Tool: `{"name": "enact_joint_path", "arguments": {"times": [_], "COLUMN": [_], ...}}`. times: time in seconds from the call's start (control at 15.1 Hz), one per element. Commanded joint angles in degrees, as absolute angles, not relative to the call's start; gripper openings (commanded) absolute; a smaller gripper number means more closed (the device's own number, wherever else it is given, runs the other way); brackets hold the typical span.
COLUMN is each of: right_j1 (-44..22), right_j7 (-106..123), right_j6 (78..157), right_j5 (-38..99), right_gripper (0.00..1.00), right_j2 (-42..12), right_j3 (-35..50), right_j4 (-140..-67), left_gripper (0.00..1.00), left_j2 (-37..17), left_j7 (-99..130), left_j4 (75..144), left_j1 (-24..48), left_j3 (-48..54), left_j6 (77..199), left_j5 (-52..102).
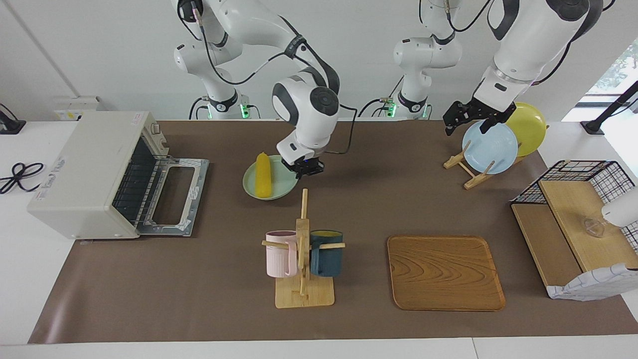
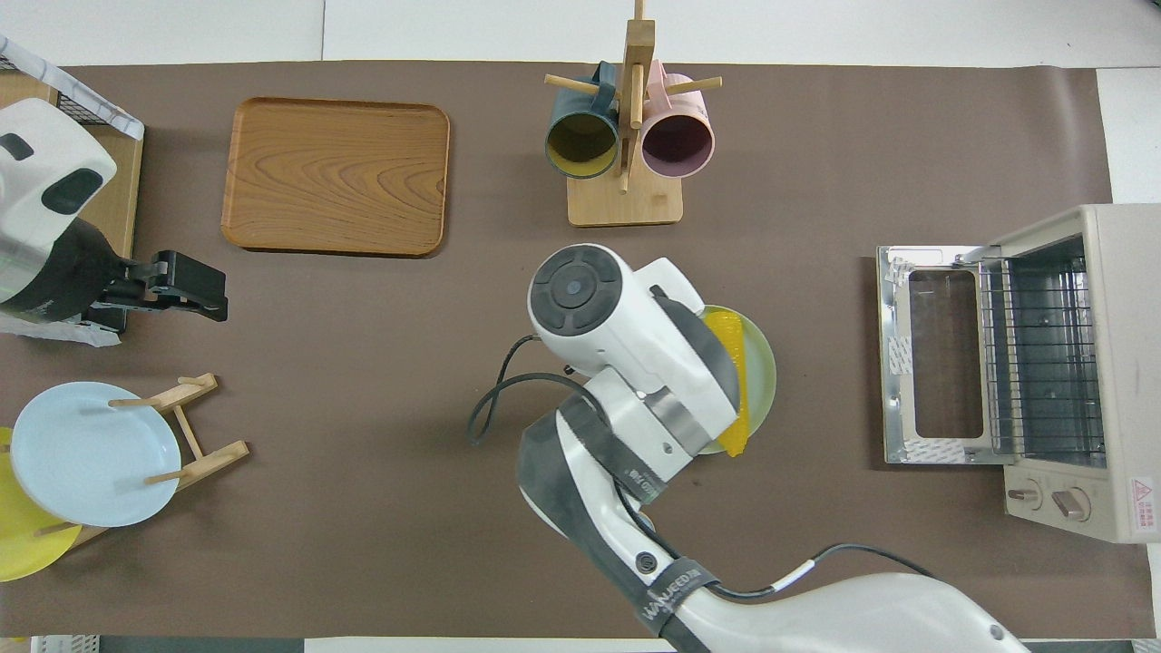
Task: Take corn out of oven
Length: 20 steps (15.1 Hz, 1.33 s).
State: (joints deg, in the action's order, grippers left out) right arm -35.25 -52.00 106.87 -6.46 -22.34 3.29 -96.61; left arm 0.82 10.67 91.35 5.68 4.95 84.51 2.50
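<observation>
The yellow corn (image 1: 262,174) lies on a pale green plate (image 1: 281,187) held above the brown mat, outside the oven. It shows partly under my right arm in the overhead view (image 2: 733,358). The cream-white oven (image 1: 84,174) stands at the right arm's end of the table with its door (image 1: 174,199) dropped open and only its wire rack (image 2: 1039,363) showing inside. My right gripper (image 1: 305,169) grips the plate's rim, beside the corn and apart from it. My left gripper (image 1: 466,124) is open and waits high over the mat beside the plate rack.
A mug tree (image 1: 302,249) with a pink and a dark blue mug stands farther from the robots than the plate. A wooden tray (image 1: 443,271) lies beside it. A rack (image 1: 473,167) holds a light blue and a yellow plate. A wire basket with wooden boards (image 1: 573,219) is at the left arm's end.
</observation>
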Motion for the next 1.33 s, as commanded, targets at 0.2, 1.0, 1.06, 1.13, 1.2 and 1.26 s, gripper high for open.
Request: {"name": "enact_joint_path", "arguments": {"times": [0.2,1.0,1.06,1.13,1.2,1.26], "right_j1": [-36.5,-25.8,-24.0,-22.3,-21.3,-20.1], "right_j7": [-55.2,-38.3,-35.9,-33.1,-30.9,-30.2], "right_j6": [112.0,105.1,105.1,105.6,106.2,107.0], "right_j5": [-1.9,-5.4,-6.2,-7.4,-8.7,-9.8], "right_gripper": [0.00,0.01,0.00,0.00,0.00,0.00], "right_j2": [-25.5,-19.4,-17.7,-16.0,-14.3,-13.3], "right_j3": [3.2,2.5,2.5,2.5,2.5,2.5], "right_j4": [-96.1,-95.9,-98.4,-101.7,-105.2,-107.6], "left_gripper": [1.00,1.00,1.00,1.00,1.00,1.00], "left_j2": [0.8,0.9,0.9,0.9,1.2,1.6], "left_j7": [10.5,10.3,10.2,10.2,10.2,10.3], "left_j4": [90.8,91.6,91.7,92.1,93.0,94.0], "left_j1": [4.7,4.5,4.7,5.1,5.4,6.1], "left_j3": [5.4,5.4,5.4,5.5,5.9,6.2], "left_j6": [83.9,87.4,88.2,88.9,89.6,90.3], "left_j5": [1.5,1.5,1.6,1.6,1.7,1.9]}}
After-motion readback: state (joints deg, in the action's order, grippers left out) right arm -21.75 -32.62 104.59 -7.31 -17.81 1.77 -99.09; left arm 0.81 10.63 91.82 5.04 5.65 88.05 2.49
